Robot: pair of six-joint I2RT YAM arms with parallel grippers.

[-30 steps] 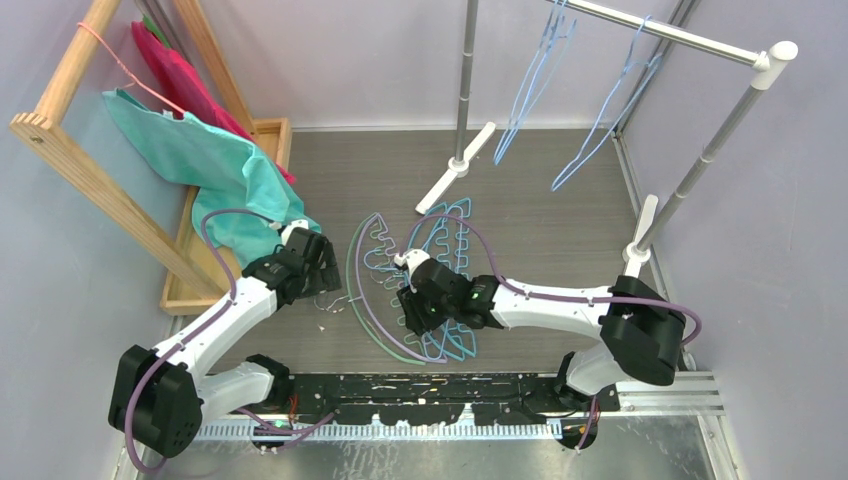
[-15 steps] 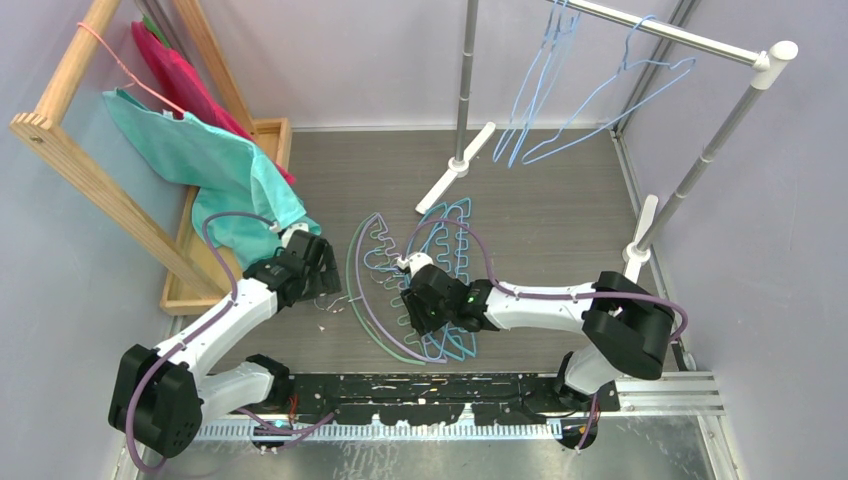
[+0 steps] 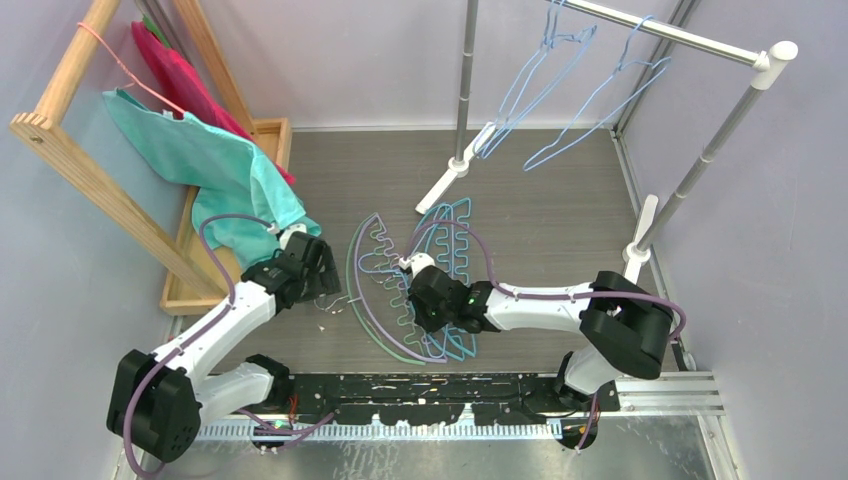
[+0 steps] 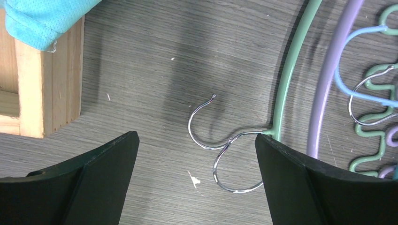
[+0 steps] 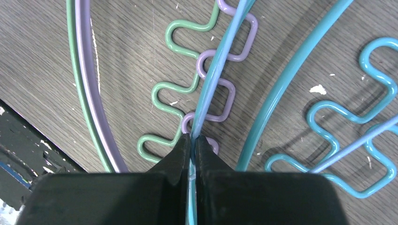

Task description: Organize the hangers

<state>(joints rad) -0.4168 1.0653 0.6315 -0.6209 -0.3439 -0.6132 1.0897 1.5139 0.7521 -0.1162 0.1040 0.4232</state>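
Left arm and right arm: white shells, black joints, purple cables. Left hand fingers matte black, wedge-shaped.

I find nothing to read in any of my views. No word, number, label or brand shows on the hangers or on the grey wood-grain table beneath them.
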